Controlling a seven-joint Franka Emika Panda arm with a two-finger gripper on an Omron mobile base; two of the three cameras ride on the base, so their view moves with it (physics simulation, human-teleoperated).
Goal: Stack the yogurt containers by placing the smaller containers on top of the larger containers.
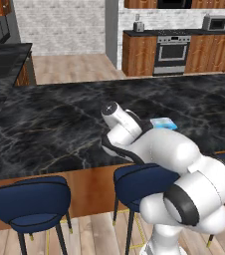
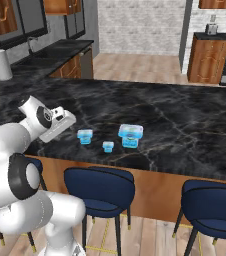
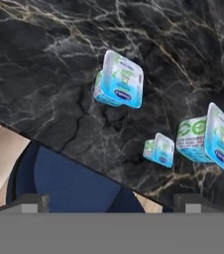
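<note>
Left base view: black marble counter [image 1: 59,114], one tub [image 1: 163,123] peeking past the arm.

Right base view: all three near the front edge, apart: mid tub [image 2: 85,136], tiny tub [image 2: 108,146], big tub [image 2: 130,135]. Tool [image 2: 60,124] just left, above the edge; finger spacing unclear.

Hand view: fingertips [image 3: 27,201] wide apart, holding nothing; stool [image 3: 69,183] below.

base views flank arm, hand view overhead
</note>
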